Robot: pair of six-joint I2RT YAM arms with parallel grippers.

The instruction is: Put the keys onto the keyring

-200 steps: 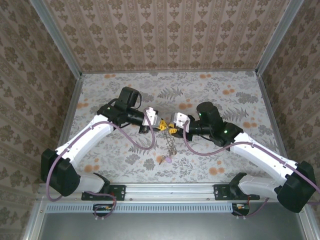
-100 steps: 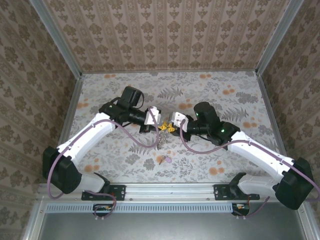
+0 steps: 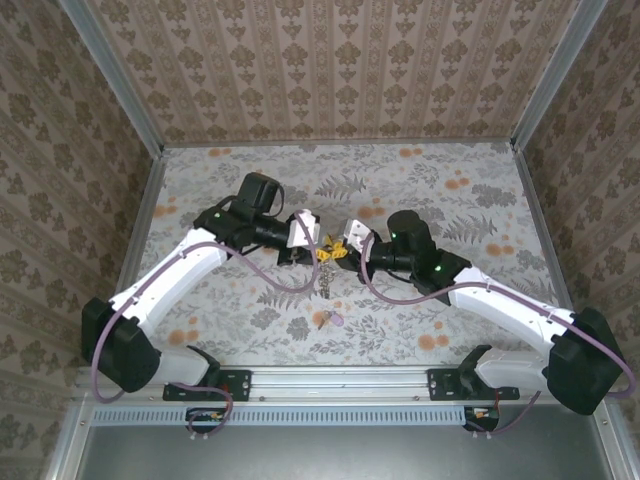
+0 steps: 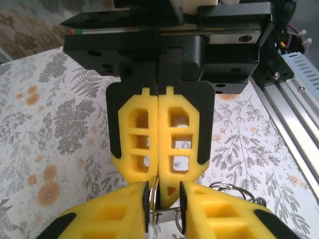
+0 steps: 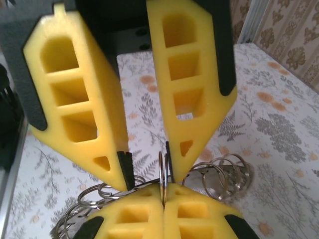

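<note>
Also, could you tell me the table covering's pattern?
The table covering is white with grey ferns and orange flowers; clearest in the top external view.

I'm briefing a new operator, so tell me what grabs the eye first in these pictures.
Two yellow-fingered grippers meet tip to tip above the middle of the floral table: the right gripper is shut on a thin metal ring, and the left gripper stands open around it. A chain of rings dangles beneath them, and the keys lie on the table nearer the arm bases.
</note>
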